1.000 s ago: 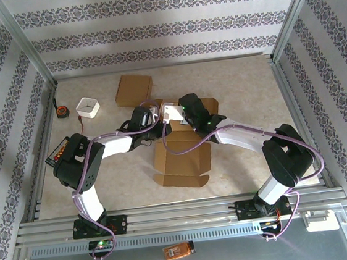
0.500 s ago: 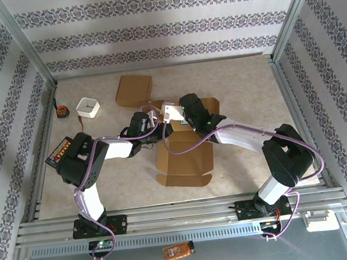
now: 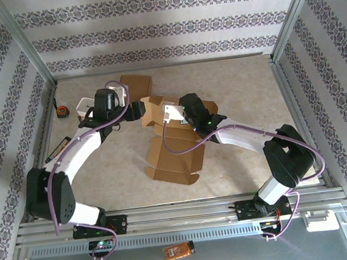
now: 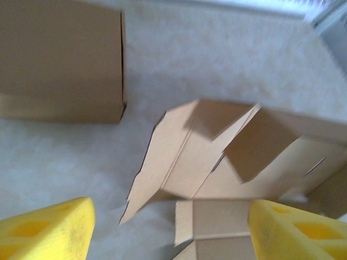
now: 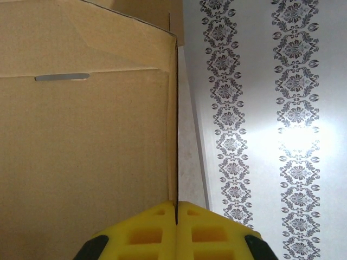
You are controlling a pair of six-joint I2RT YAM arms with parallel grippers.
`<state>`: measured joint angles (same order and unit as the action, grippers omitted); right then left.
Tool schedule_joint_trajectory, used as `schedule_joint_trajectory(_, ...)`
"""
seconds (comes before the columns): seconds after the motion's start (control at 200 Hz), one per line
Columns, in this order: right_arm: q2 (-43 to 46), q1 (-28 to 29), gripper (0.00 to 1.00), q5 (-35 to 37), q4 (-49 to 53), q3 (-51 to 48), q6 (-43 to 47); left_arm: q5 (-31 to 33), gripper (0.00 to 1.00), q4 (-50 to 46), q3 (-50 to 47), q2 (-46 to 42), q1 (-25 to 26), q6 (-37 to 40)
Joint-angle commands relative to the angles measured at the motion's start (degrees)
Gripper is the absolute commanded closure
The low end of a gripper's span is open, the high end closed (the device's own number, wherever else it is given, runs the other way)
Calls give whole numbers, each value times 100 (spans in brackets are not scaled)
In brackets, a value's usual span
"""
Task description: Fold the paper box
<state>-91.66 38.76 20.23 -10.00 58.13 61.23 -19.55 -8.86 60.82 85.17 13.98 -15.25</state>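
Observation:
The paper box [image 3: 177,155] is brown cardboard, half unfolded, with its flat panels spread toward the near edge. Its raised flaps [image 4: 217,157] stand between the arms. My left gripper [image 3: 141,110] hovers just left of those flaps. In the left wrist view it [image 4: 171,233] is open wide, with yellow fingers [image 4: 49,230] at both lower corners and nothing gripped. My right gripper [image 3: 170,114] is at the back of the box. In the right wrist view it [image 5: 176,208] is shut on the edge of an upright box panel [image 5: 87,135].
A second, folded brown box [image 3: 134,89] lies behind my left gripper and shows again as a brown box [image 4: 59,59] in the left wrist view. A white square box [image 3: 86,105] and a tape measure [image 3: 62,110] sit at the back left. A black-and-orange device [image 3: 59,150] lies by the left rail.
My left arm swung away from the box to the back left and its gripper opened. The near panels of the box shifted slightly left. The right gripper kept its hold.

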Motion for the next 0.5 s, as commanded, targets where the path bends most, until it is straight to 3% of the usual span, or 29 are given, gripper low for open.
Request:
schedule_joint_trajectory(0.0, 231, 34, 100, -60, -15, 89, -50, -989, 24, -941, 322, 533, -180, 1013)
schedule_joint_trajectory(0.11, 294, 31, 100, -145, 25, 63, -25, -1336, 23, -864, 562, 995, -240, 1167)
schedule_joint_trajectory(0.34, 360, 137, 100, -404, -5, -45, 72, -933, 28, -564, 1125, 1890, -239, 952)
schedule_joint_trajectory(0.495, 305, 198, 100, -398, 5, -15, 129, -1143, 50, -303, 1125, 1900, -211, 997)
